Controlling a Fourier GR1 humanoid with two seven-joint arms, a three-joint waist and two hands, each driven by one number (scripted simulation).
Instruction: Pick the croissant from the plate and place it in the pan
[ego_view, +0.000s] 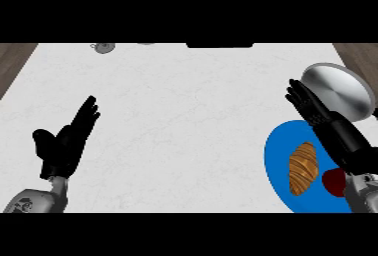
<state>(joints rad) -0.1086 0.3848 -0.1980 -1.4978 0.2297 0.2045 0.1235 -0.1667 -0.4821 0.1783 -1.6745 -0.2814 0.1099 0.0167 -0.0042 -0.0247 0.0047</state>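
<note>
You are looking steeply down at a pale, marbled counter (192, 125) that fills most of the frame, with strips of brown wood showing at the upper left and upper right corners.

At the lower right of the frame sits a blue plate (279, 150), partly cut off by the lower edge. The croissant (303, 167) lies on it, golden brown, its long axis running up and down the frame. Just right of the croissant, on the same plate, is a dark red rounded item (334, 181) that you cannot identify further.

Above the plate, in the upper right of the frame, is the pan (341, 90), a round silver-grey shape seen from above, with nothing in it.

Your right robot hand (314, 107) comes in from the lower right, its forearm crossing over the plate's right side. Its fingers are straight and released, pointing up the frame beside the pan's left rim. It grasps nothing and sits apart from the croissant.

Your left robot hand (65, 142) rests at the left of the frame, released, fingers extended towards the upper right, thumb out to the left, holding nothing.

At the top edge are a small grey object (103, 47) towards the left and a dark rectangular shape (219, 45) near the centre.
</note>
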